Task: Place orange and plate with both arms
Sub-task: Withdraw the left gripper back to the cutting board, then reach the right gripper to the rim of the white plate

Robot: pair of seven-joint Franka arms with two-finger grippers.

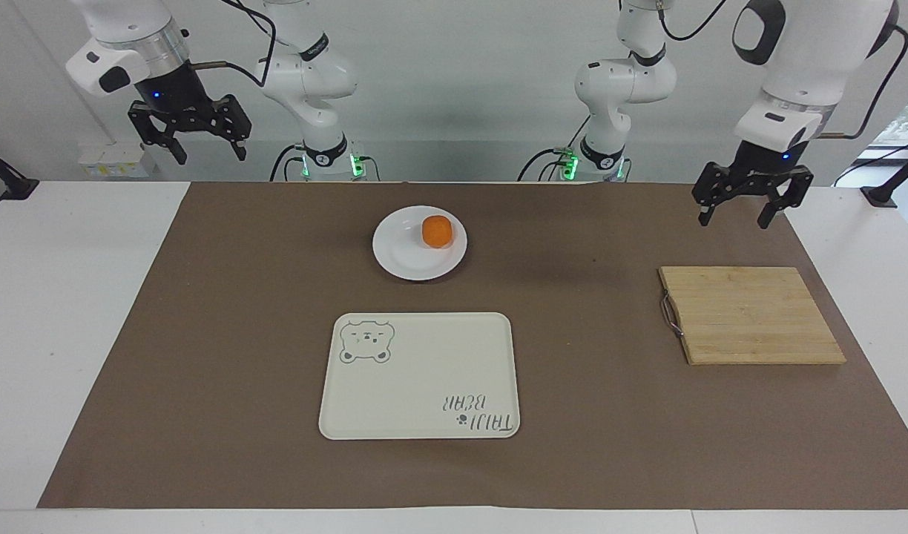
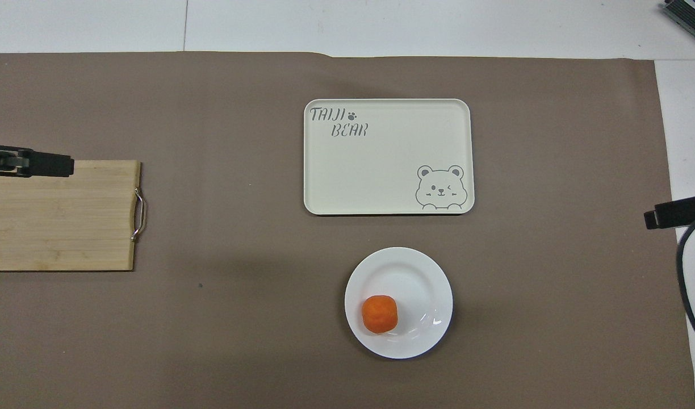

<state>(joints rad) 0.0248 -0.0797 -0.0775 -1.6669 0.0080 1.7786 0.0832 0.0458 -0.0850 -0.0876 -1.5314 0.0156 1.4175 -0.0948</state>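
The orange (image 1: 437, 231) (image 2: 380, 313) lies on the white plate (image 1: 400, 251) (image 2: 411, 277), on the side nearest the robots. The plate rests on the brown mat between the robots and the bear tray. My left gripper (image 1: 733, 220) hangs open and empty in the air over the left arm's end of the mat, by the cutting board; one of its fingers (image 2: 46, 165) shows at the edge of the overhead view. My right gripper (image 1: 210, 156) waits open and empty, raised high at the right arm's end of the table.
A cream rectangular tray (image 1: 424, 386) (image 2: 381, 170) with a bear drawing lies on the mat, farther from the robots than the plate. A wooden cutting board (image 1: 751, 315) (image 2: 58, 218) with a metal handle lies toward the left arm's end.
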